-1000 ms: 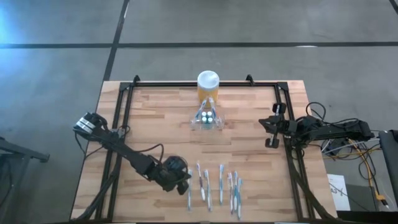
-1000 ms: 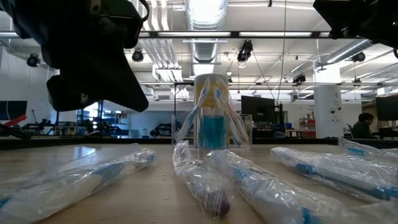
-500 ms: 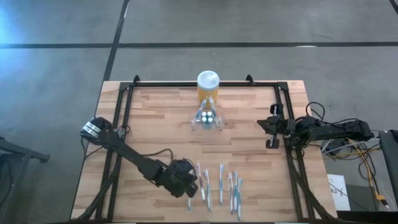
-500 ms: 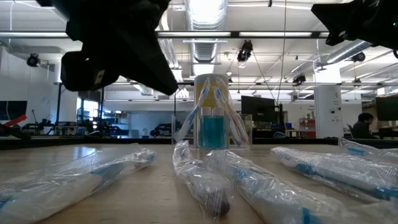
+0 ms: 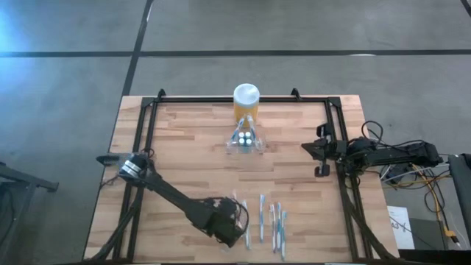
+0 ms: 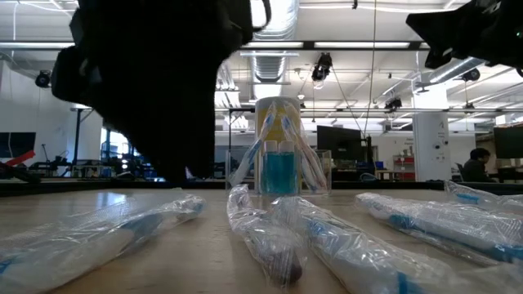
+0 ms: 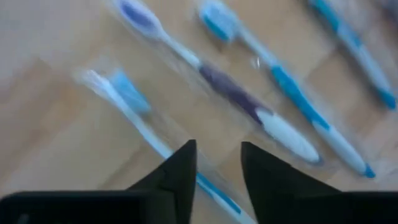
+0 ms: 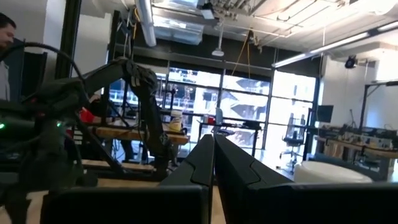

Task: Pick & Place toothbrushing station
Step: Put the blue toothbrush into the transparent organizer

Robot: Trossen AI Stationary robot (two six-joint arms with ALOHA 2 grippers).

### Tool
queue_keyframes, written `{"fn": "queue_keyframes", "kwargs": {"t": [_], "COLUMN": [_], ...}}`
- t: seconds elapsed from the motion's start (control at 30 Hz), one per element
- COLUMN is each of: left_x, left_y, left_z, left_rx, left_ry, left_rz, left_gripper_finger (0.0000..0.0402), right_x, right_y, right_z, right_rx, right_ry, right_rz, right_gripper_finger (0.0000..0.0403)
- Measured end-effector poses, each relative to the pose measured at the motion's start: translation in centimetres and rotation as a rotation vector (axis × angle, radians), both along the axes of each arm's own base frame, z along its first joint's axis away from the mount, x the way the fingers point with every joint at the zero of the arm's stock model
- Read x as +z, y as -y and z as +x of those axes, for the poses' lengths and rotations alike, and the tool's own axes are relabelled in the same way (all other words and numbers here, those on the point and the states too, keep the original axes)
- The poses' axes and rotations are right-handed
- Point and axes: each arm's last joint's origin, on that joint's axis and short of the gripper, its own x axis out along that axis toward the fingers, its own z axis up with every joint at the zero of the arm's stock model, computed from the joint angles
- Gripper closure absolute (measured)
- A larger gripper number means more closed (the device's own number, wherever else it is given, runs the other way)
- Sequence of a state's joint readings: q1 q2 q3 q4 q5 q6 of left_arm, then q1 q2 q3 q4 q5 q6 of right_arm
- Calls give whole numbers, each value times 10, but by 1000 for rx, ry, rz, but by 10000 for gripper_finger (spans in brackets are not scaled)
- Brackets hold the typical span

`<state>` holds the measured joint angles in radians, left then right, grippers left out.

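- Station (image 5: 244, 140): clear holder at the jar (image 5: 246, 99), far beyond the left gripper's (image 7: 217, 163) jaws.
- Wrapped toothbrush (image 7: 140, 118) directly under those jaws, running between them.
- Left jaws part-open, narrow gap, empty.
- Best centred on the handle, then lowered straight before closing.
- Moved from beside the row to over it; jaws opened.
- Right gripper (image 8: 213, 163) pinched closed, empty, parked aside.
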<state>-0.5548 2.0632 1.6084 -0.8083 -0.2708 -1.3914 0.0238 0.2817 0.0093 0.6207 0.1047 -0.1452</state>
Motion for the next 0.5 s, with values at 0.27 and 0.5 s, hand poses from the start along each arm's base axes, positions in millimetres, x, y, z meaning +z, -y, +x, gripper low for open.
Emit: {"fn": "queue_keyframes", "kwargs": {"t": [0.27,0.5], "left_x": [-8,7], "left_y": [-3,-5], "left_z": [6,5], "left_rx": [16,10], "left_ry": [-73,-109], "left_rz": [-54,-83], "left_gripper_finger": [178,159], "right_x": [-1,-1], "right_y": [0,0], "right_z": [0,0], "right_rx": [5,1], "right_ry": [-5,-6], "right_rz": [14,5], "right_gripper_finger": [394,394]}}
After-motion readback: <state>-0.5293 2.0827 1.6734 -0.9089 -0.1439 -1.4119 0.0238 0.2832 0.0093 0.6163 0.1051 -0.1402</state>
